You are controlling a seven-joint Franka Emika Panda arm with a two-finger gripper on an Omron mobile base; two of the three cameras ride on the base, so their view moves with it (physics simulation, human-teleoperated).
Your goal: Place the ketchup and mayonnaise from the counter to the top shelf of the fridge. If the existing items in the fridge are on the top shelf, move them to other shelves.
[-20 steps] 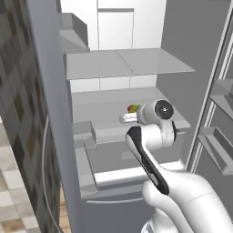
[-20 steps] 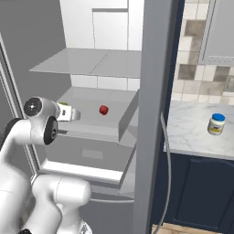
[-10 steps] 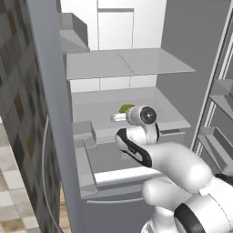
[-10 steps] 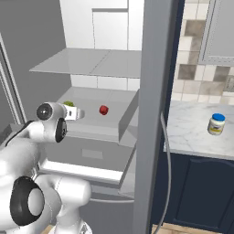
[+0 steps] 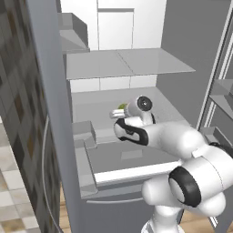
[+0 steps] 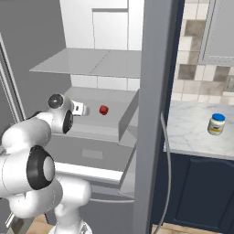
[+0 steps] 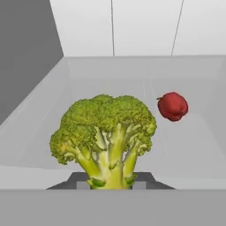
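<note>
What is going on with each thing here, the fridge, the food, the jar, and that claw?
Fridge: door open, shelves in sight.
Broccoli: upright, stalk between the fingertips, held above a lower shelf.
Red apple: lying loose on that shelf, apart from the broccoli.
Mayonnaise jar: standing upright on the counter, blue lid on.
Gripper: reaching into the fridge; holding the broccoli by the stalk.

Bumpy matt green broccoli head [image 7: 104, 132]; smooth, faintly glossy red apple [image 7: 172, 106]; matt pale grey plastic fridge shelf [image 7: 194, 150]; veined white marble surface [image 6: 196, 132].
</note>
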